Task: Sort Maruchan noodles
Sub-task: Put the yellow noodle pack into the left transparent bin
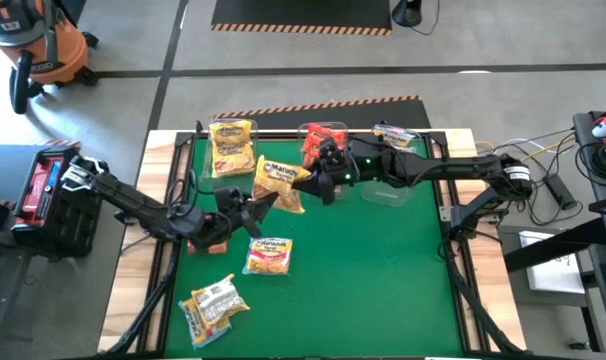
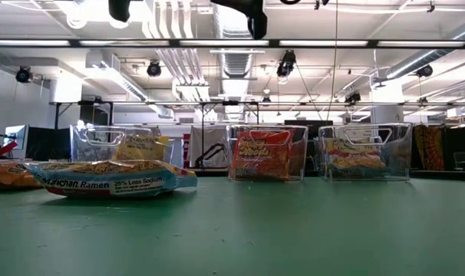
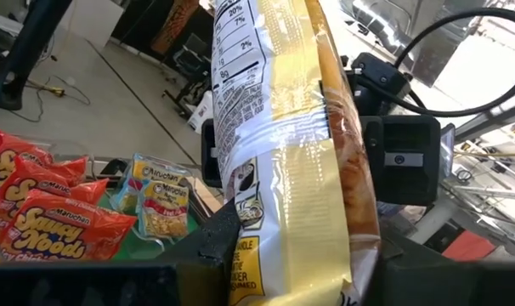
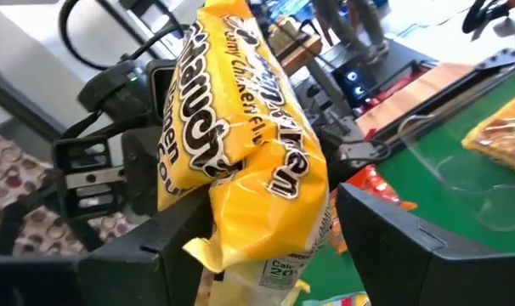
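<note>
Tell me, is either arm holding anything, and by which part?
The left gripper holds a yellow noodle packet by its lower end. The right gripper straddles its other end, fingers not yet closed.

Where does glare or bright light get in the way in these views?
Left wrist view: sheen streaks the yellow packet held in the left gripper. Low view: bright ceiling strips above the clear bins. High view: even light, no glare on the green mat.

The green table (image 1: pixel 383 280) carried three clear bins along its far edge just beyond the right gripper (image 1: pixel 305 182), a Maruchan packet (image 1: pixel 268 256) lying just beside the left gripper (image 1: pixel 266 202), and another packet (image 1: pixel 214 305) farther toward the near edge.
</note>
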`<action>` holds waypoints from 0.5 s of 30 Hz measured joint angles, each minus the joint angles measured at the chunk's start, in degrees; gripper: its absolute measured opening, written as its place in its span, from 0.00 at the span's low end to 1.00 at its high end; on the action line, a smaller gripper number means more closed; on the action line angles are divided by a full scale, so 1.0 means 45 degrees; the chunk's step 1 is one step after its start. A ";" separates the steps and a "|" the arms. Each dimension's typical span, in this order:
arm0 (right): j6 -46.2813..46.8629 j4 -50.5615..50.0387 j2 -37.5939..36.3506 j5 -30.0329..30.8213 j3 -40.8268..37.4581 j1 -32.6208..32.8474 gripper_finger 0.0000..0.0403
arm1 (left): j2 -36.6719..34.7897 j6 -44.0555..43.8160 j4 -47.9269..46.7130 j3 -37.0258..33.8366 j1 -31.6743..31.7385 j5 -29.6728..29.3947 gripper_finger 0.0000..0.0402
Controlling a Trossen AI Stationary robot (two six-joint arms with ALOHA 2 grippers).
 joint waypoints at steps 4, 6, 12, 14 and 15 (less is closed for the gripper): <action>-0.0110 -0.0121 -0.0141 -0.0590 -0.0009 0.0005 0.54 | 0.0076 0.0106 0.0230 -0.0005 0.0000 -0.0470 0.28; -0.0206 -0.0103 -0.0224 -0.0623 -0.0019 0.0003 0.52 | 0.0133 0.0101 0.0393 -0.0009 0.0004 -0.0438 0.28; -0.0316 -0.0118 -0.0286 -0.0631 -0.0019 -0.0004 0.45 | 0.0176 0.0111 0.0407 -0.0004 0.0004 -0.0432 0.28; -0.0472 -0.0112 -0.0286 -0.0631 -0.0019 -0.0005 0.43 | 0.0190 0.0111 0.0407 -0.0004 0.0004 -0.0426 0.28; -0.0552 -0.0113 -0.0286 -0.0633 -0.0019 -0.0005 0.42 | 0.0210 0.0109 0.0410 -0.0004 0.0004 -0.0401 0.28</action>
